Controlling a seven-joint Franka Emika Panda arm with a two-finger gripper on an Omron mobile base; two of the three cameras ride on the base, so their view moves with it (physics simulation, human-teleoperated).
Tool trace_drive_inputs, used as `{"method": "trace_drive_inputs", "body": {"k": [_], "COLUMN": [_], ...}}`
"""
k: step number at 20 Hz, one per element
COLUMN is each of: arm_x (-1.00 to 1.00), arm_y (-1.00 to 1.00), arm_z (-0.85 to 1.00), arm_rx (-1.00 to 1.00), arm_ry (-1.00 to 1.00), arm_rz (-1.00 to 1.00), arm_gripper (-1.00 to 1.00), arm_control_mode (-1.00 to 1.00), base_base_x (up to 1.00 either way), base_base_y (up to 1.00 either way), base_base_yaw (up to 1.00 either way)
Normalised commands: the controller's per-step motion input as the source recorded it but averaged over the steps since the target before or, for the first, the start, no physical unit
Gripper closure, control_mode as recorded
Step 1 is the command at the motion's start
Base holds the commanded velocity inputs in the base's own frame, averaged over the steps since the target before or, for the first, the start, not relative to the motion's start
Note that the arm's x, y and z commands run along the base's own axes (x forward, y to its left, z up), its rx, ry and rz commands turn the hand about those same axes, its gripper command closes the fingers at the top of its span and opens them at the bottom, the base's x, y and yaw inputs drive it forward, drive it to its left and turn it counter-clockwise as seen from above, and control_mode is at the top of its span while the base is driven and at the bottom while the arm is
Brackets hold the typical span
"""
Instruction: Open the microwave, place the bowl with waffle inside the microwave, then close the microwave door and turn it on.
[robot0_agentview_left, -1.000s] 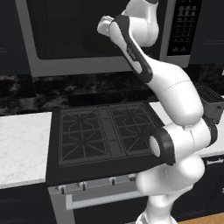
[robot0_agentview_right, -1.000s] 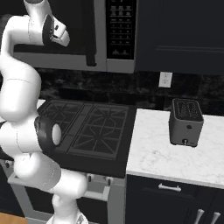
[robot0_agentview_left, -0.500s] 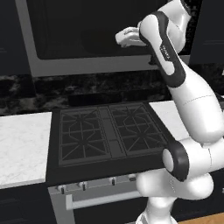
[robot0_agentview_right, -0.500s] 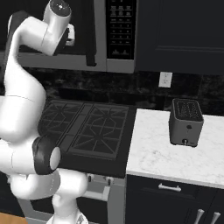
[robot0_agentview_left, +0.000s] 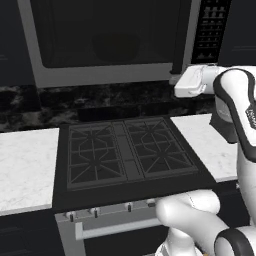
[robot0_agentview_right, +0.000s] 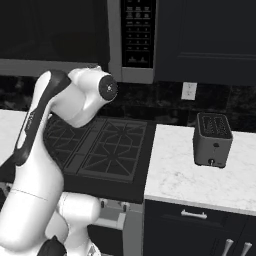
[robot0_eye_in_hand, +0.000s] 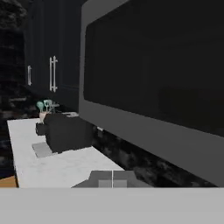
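Large stainless-grey microwave (robot0_agentview_left: 110, 40) w/ dark glass door (robot0_eye_in_hand: 153, 83) shut, above black stove (robot0_agentview_left: 125, 152). Gripper (robot0_agentview_left: 182, 86) closed, empty, prob just below microwave's 5 o'clock corner. Small dark toaster (robot0_agentview_right: 212, 139) on white marble table (robot0_agentview_right: 200, 175).

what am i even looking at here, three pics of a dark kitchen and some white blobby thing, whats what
The white blobby thing is a robot arm on a base that can drive; all of this is a rendered kitchen. Two pictures come from cameras on the base, behind the arm to its left and right. The third comes from a camera on the hand, looking along its tool.

Above the black stove hangs the microwave, its door shut, with a black button panel beside it. On the white counter right of the stove stands a small dark toaster.

The hand view looks sideways along the microwave door toward another counter with a dark appliance. The tool is shut and nothing appears to be held.
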Motion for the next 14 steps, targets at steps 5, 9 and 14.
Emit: {"method": "trace_drive_inputs", "body": {"k": [5, 9, 14], "arm_x": [-0.99, -0.68, -0.44], "arm_y": [-0.70, -0.72, -0.68], "arm_z": [0.70, 0.38, 0.05], "arm_rx": [0.04, 0.00, 0.02], "arm_ry": [0.03, 0.43, 0.56], "arm_rz": [-0.08, -0.32, -0.42], "arm_gripper": [1.00, 1.00, 1.00], "arm_control_mode": [-1.00, -1.00, -1.00], "base_base_x": [0.00, 0.00, 0.00], "base_base_y": [0.00, 0.00, 0.00], "base_base_yaw": [0.00, 0.00, 0.00]}}
